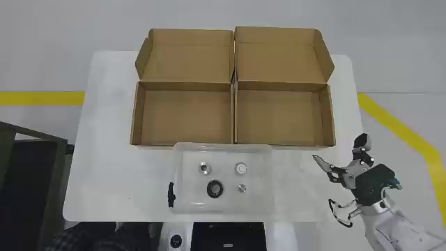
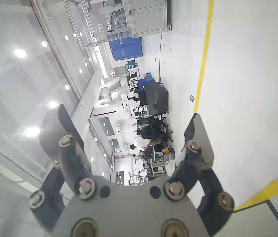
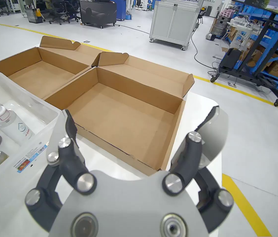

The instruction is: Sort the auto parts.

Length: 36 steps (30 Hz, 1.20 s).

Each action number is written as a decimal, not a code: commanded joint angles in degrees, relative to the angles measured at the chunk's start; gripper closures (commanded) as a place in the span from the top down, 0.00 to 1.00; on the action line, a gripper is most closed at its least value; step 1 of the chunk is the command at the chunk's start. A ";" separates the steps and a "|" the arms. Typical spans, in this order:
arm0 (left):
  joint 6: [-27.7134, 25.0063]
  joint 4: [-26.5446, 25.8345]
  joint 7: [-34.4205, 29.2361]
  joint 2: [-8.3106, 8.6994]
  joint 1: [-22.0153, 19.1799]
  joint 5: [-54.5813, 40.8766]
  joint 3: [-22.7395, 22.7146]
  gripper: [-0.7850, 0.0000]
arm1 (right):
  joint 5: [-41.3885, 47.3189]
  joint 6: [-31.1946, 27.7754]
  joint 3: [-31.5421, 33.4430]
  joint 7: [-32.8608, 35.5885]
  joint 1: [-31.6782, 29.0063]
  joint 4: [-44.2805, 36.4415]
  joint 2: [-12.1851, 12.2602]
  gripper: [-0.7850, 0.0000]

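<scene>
**While everything waits**

As no part is lifted yet, the top view has the auto parts (image 1: 214, 189) in the clear bin (image 1: 258, 199) at the near edge of the desk (image 1: 104, 146). Two cardboard boxes (image 1: 182, 115) sit bare behind, probably one per kind. The right hand (image 1: 325, 180) hovers spread alongside. The left hand (image 2: 129, 114), also spread, points into the room. Right wrist: a bottle (image 3: 8, 124) and the bin's sticker (image 3: 30, 155) carry print too small to read.

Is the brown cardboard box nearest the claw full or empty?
Empty. The brown cardboard box has its lid folded back and a bare floor; the small parts sit in the clear plastic bin.
</scene>
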 commanded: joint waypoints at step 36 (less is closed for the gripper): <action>0.00 0.00 0.00 0.00 0.00 0.00 0.00 1.00 | -8.73 -17.49 -10.82 16.77 6.43 -7.23 1.18 1.00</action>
